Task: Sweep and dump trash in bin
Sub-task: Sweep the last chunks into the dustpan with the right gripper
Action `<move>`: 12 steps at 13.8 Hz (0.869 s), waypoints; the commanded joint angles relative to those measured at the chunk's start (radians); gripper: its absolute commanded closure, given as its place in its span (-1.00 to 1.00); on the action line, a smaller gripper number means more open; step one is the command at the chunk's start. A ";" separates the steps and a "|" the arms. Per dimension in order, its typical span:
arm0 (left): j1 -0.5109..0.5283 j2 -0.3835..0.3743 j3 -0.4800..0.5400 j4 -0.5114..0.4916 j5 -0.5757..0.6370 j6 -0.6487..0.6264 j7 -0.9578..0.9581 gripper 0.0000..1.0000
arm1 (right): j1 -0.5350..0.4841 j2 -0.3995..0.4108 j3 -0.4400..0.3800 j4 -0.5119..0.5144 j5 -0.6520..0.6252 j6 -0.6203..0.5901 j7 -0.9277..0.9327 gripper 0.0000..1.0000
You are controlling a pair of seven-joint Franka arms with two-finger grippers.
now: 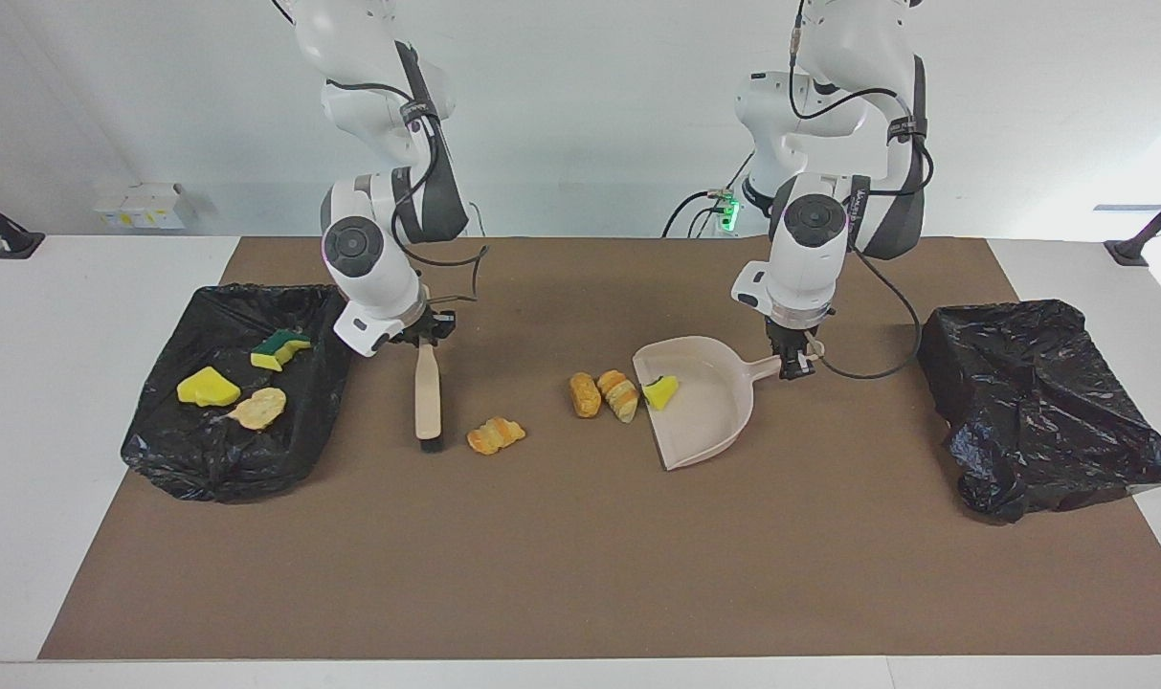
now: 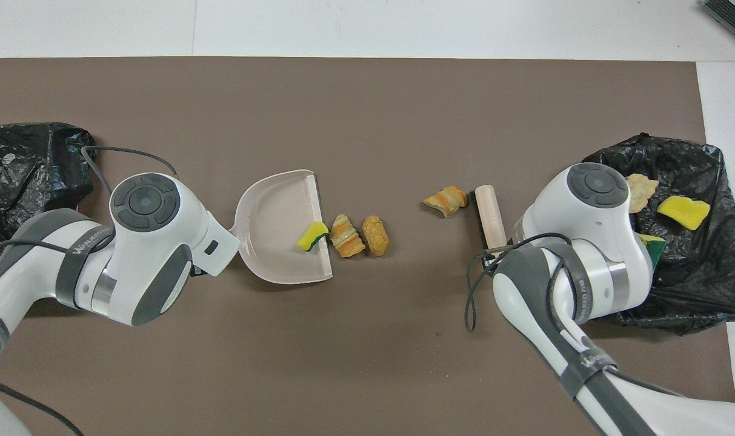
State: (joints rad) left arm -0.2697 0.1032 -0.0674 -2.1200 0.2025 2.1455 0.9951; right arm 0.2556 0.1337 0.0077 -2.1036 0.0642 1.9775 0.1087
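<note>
My right gripper is shut on the handle of the beige brush. The brush is held roughly level with its dark bristles down at the brown mat. A tan-orange lump of trash lies just beside the bristles, with a small gap. My left gripper is shut on the handle of the beige dustpan, which rests on the mat. A yellow, green-backed sponge piece sits inside the pan's lip. Two more lumps lie side by side at the lip. Both grippers are hidden under their wrists in the overhead view.
A black-lined bin at the right arm's end of the table holds two yellow sponge pieces and a tan scrap. A second black-bagged bin sits at the left arm's end. The brown mat covers the table.
</note>
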 commanded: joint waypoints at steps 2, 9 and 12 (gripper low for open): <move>0.006 -0.017 0.000 -0.032 0.021 0.027 0.011 1.00 | 0.094 0.040 0.006 0.000 0.050 0.084 0.126 1.00; 0.006 -0.019 0.000 -0.040 0.021 0.033 0.013 1.00 | 0.293 0.139 0.011 0.121 0.192 0.161 0.370 1.00; 0.006 -0.019 0.000 -0.040 0.021 0.033 0.011 1.00 | 0.335 0.191 0.012 0.207 0.255 0.164 0.397 1.00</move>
State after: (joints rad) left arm -0.2696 0.1032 -0.0661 -2.1252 0.2026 2.1527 0.9955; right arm 0.5767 0.2678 0.0188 -1.9749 0.2744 2.1399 0.4847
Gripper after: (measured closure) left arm 0.692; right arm 0.744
